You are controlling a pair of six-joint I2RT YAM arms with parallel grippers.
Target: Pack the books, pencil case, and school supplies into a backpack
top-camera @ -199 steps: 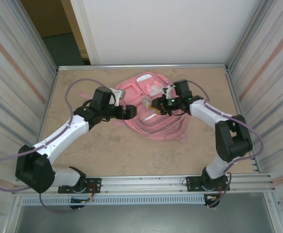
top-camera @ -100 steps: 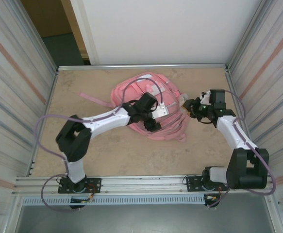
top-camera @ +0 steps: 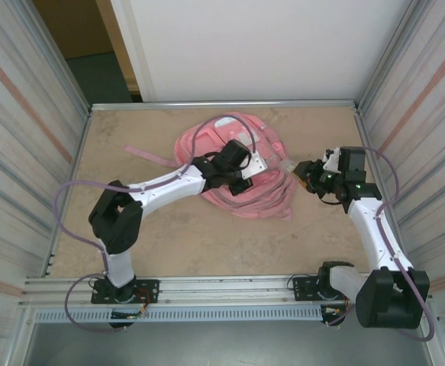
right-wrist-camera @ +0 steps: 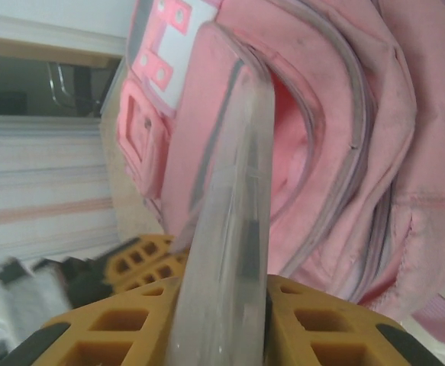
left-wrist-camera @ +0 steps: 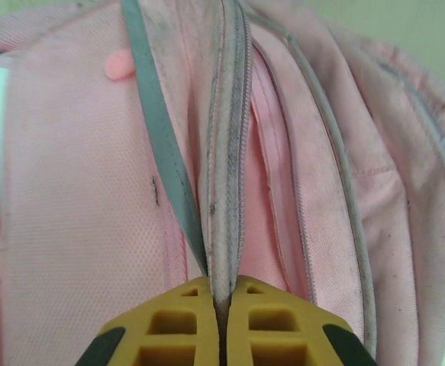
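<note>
One brown table (top-camera: 169, 236) holds one pink backpack (top-camera: 260, 204), lying in the far middle. Its white patch (right-wrist-camera: 182, 57) has little pink squares. One gripper pinches it. The left gripper (left-wrist-camera: 220, 301) is pressed together on a zip seam (left-wrist-camera: 224, 152) on top. The right gripper (right-wrist-camera: 222, 305) holds a clear plastic case at the right side. One pink strap (top-camera: 147, 155) trails left.

The left arm reaches far out, and the left gripper (top-camera: 242, 183) is pinched shut on the backpack (top-camera: 195, 145). The right gripper (top-camera: 303, 168) holds a clear plastic case at its right side.
</note>
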